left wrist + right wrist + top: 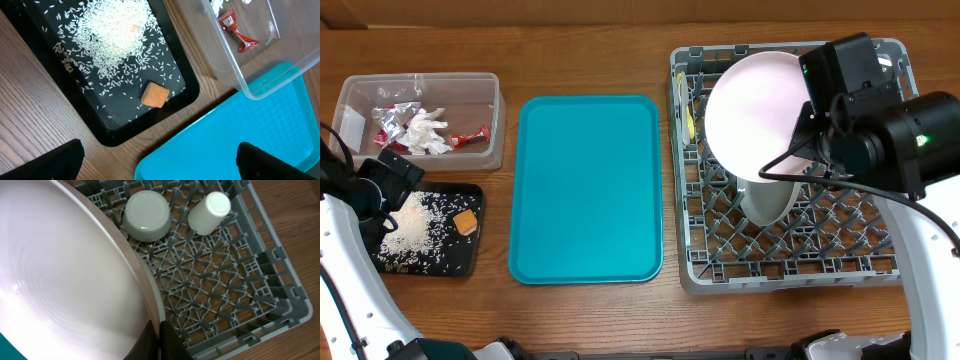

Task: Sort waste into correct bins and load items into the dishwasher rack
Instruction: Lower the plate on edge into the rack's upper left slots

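Pink and glossy, the plate (pixel 755 110) is hanging tilted on edge over the far left part of the rack (pixel 780 284), and the right gripper (pixel 159 341) is pinching its rim with the jaws closed tight on the thin lip. It is looking stiff, smooth and probably slippery. Being so broad, it is likely levering against that small grip, so the rim is the sensible place to hold it, and it is asking for a gentle lowering between the pegs. Just under it a grey plate (pixel 767 200) is leaning in the rack. Further along, a bowl (pixel 146 216) and a cup (pixel 209 211) are sitting side by side, seemingly upside down, and a yellow spoon (pixel 691 118) is lying along the rack's left edge. Beyond the teal tray (pixel 585 190), the left gripper (pixel 159 162) is hovering by the black tray (pixel 115 125) with its jaws wide and holding nothing. That tray is carrying rice (pixel 112 30) and an orange cube (pixel 154 95), while wrappers (pixel 390 115) and a napkin (pixel 423 130) are lying in the clear tub (pixel 498 120).
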Available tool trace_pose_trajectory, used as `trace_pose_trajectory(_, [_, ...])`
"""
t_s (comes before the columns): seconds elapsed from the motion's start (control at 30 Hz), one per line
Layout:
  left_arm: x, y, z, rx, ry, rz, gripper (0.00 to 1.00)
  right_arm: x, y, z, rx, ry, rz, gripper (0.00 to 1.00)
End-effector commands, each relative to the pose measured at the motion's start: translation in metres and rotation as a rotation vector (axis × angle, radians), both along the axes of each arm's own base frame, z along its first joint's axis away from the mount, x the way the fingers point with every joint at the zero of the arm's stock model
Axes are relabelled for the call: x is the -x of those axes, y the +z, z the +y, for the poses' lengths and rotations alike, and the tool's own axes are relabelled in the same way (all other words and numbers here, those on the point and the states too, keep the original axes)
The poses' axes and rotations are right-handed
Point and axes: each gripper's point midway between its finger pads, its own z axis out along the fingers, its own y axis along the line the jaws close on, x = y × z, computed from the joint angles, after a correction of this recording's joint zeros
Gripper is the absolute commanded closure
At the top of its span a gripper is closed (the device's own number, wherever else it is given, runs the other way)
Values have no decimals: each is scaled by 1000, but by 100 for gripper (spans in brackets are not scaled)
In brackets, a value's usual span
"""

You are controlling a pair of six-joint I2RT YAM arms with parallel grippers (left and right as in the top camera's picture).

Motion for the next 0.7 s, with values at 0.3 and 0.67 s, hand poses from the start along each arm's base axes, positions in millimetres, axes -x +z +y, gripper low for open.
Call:
trace_pose_trajectory(0.3, [0, -2, 1, -3, -18, 2, 0, -91, 17, -9, 180, -78, -256, 96])
trace_pose_trajectory(0.67, [0, -2, 1, -3, -19, 2, 0, -161, -44, -19, 482, -134, -178, 96])
